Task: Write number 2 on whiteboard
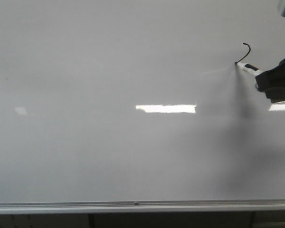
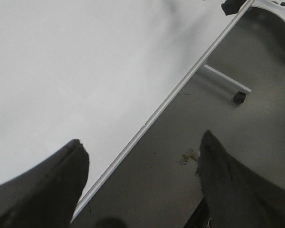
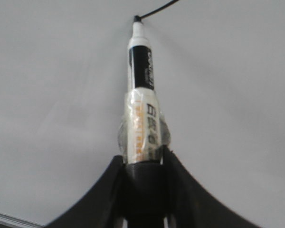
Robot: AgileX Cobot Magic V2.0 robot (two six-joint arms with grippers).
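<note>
The whiteboard (image 1: 109,71) fills the front view, with a silver bottom rail (image 1: 133,207). At its upper right a thin black hooked stroke (image 1: 247,51), a curved top and a downstroke of the number 2, is drawn. My right gripper (image 1: 268,78) is shut on a white and black marker (image 1: 249,68) whose tip touches the board at the stroke's lower end. In the right wrist view the marker (image 3: 141,95) points at the board, its tip at the black line (image 3: 156,8), held by the gripper (image 3: 142,159). My left gripper (image 2: 142,164) is open and empty, below the board's rail (image 2: 180,85).
Bright rectangular light reflections (image 1: 165,109) lie on the board. In the left wrist view a dark floor (image 2: 218,123), the board stand's white leg with a caster (image 2: 238,98), and a scrap on the floor (image 2: 188,156) show.
</note>
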